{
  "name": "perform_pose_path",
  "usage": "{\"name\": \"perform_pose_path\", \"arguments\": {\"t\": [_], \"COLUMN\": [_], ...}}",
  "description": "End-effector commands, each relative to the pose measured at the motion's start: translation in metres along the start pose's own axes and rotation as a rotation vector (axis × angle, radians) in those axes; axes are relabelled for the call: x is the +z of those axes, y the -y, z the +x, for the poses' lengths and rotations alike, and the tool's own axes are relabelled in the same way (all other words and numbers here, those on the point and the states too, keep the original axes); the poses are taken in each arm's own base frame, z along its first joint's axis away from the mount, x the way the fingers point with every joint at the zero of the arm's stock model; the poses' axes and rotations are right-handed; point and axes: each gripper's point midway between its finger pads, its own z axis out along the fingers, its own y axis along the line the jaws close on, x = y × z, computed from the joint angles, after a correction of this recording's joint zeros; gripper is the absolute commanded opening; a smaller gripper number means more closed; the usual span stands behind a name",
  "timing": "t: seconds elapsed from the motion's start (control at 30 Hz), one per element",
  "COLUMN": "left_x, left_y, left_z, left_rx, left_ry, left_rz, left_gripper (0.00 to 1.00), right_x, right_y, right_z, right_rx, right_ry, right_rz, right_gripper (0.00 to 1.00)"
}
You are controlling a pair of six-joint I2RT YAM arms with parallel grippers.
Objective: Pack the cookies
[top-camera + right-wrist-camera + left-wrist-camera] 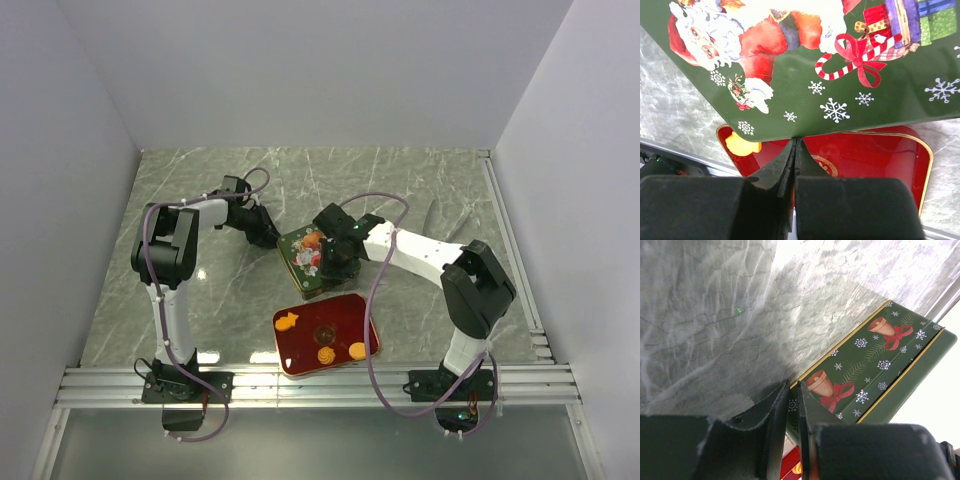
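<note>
From the top camera, we see 3 cookies (327, 355) lying in the red tin base (368, 328) near the front edge of the marble table (420, 190). An orange fish-shaped cookie (287, 320) is at the left, a brown printed emblem is in the middle, and 2 orange rounds lie toward the front. The green tin lid (300, 262) sits just behind the base and lies clear of its far edge. The left gripper (266, 233) is at the lid's far-left side and the right gripper (337, 258) is at its right.

In the left wrist view, the fingers (776, 412) stand close together at a corner of the lid's (875, 365) bell-and-bow side wall. A sliver of that wall shows between them, but this gripper has not yet closed on it.

In the right wrist view, the jaws are clenched tight and their tips meet at the edge of the Santa-printed lid (840, 75). We cannot tell whether they nip the rim or only press against it. The base (880, 155) and the fish cookie (742, 145) lie below.

We judge the step in hand to be prying the lid off the green tin. To do it well, we should steady the green tin and pry its lid up without sweeping the cookies. Neither gripper should let go until the lid comes free.
</note>
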Motion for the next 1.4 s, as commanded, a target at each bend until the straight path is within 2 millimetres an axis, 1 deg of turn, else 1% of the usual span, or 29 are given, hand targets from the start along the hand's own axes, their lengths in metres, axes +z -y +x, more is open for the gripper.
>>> {"name": "perform_pose_path", "arguments": {"t": [0.0,0.07,0.17,0.3,0.43,0.47,0.5,0.6,0.63,0.7,0.73,0.77,0.8,0.83,0.87,0.9,0.93,0.97,1.0,1.03,1.07,1.1,1.13,1.17,1.23,1.27,1.3,1.33,1.37], "left_x": [0.015,0.01,0.004,-0.002,-0.007,-0.01,-0.012,-0.02,-0.023,-0.033,-0.04,-0.045,-0.049,-0.057,-0.061,-0.065,-0.071,-0.073,-0.072,-0.078,-0.079,-0.081,-0.082,-0.083,-0.088,-0.089,-0.089,-0.095,-0.098], "left_y": [-0.056,-0.059,-0.063,-0.068,-0.069,-0.072,-0.073,-0.076,-0.073,-0.073,-0.065,-0.063,-0.06,-0.051,-0.046,-0.043,-0.038,-0.035,-0.037,-0.032,-0.031,-0.032,-0.032,-0.033,-0.035,-0.035,-0.038,-0.034,-0.034], "left_z": [0.028,0.023,0.014,0.002,-0.015,-0.02,-0.023,-0.038,-0.045,-0.054,-0.062,-0.064,-0.068,-0.072,-0.073,-0.074,-0.071,-0.069,-0.063,-0.06,-0.056,-0.048,-0.045,-0.04,-0.03,-0.026,-0.019,-0.016,-0.013], "left_rx": [-0.011,-0.011,-0.032,-0.048,-0.052,-0.059,-0.061,-0.077,-0.075,-0.082,-0.069,-0.069,-0.06,-0.046,-0.041,-0.037,-0.038,-0.036,-0.042,-0.041,-0.042,-0.044,-0.046,-0.046,-0.045,-0.043,-0.048,-0.04,-0.038], "left_ry": [-0.065,-0.044,-0.014,0.007,0.037,0.047,0.056,0.083,0.102,0.127,0.15,0.158,0.172,0.195,0.205,0.216,0.226,0.232,0.226,0.235,0.236,0.234,0.233,0.23,0.226,0.225,0.214,0.226,0.226], "left_rz": [-0.189,-0.211,-0.218,-0.233,-0.243,-0.25,-0.252,-0.264,-0.261,-0.267,-0.257,-0.257,-0.26,-0.251,-0.245,-0.24,-0.232,-0.224,-0.22,-0.206,-0.2,-0.194,-0.192,-0.193,-0.195,-0.194,-0.199,-0.194,-0.194], "left_gripper": [0.22,0.22,0.24,0.24,0.24,0.24,0.23,0.2,0.19,0.16,0.14,0.07,0.03,0.01,0.01,0.01,0.01,0.01,0.01,0.01,0.01,0.01,0.01,0.01,0.01,0.01,0.01,0.01,0.01], "right_x": [0.001,0.002,-0.001,-0.014,-0.026,-0.029,-0.034,-0.041,-0.044,-0.051,-0.053,-0.056,-0.058,-0.058,-0.054,-0.056,-0.056,-0.051,-0.053,-0.052,-0.048,-0.045,-0.041,-0.029,-0.018,-0.002,0.002,0.007,0.019], "right_y": [-0.021,-0.019,-0.022,-0.029,-0.035,-0.037,-0.04,-0.043,-0.044,-0.049,-0.052,-0.056,-0.063,-0.067,-0.07,-0.077,-0.082,-0.088,-0.095,-0.098,-0.106,-0.108,-0.11,-0.112,-0.108,-0.103,-0.105,-0.102,-0.099], "right_z": [-0.028,-0.025,-0.025,-0.03,-0.035,-0.036,-0.038,-0.04,-0.042,-0.046,-0.048,-0.05,-0.056,-0.059,-0.061,-0.068,-0.071,-0.068,-0.079,-0.082,-0.083,-0.09,-0.092,-0.096,-0.1,-0.1,-0.105,-0.108,-0.11], "right_rx": [0.016,0.013,0.003,-0.023,-0.042,-0.049,-0.057,-0.074,-0.079,-0.092,-0.098,-0.102,-0.112,-0.113,-0.1,-0.091,-0.09,-0.087,-0.086,-0.088,-0.086,-0.077,-0.064,-0.036,0.007,0.051,0.06,0.078,0.107], "right_ry": [0.096,0.086,0.087,0.102,0.116,0.119,0.126,0.13,0.135,0.151,0.157,0.153,0.159,0.152,0.122,0.124,0.111,0.069,0.083,0.077,0.044,0.046,0.03,0.015,-0.018,-0.047,-0.042,-0.055,-0.069], "right_rz": [-0.053,-0.05,-0.068,-0.088,-0.103,-0.11,-0.118,-0.12,-0.12,-0.136,-0.146,-0.168,-0.19,-0.209,-0.241,-0.288,-0.322,-0.364,-0.398,-0.417,-0.455,-0.476,-0.496,-0.514,-0.54,-0.534,-0.56,-0.576,-0.578], "right_gripper": [0.0,0.0,0.0,0.0,0.0,0.0,0.0,0.0,0.0,0.0,0.0,0.0,0.0,0.0,0.0,0.0,0.0,0.0,0.0,0.0,0.0,0.0,0.0,0.0,0.0,0.0,0.0,0.0,0.0]}}
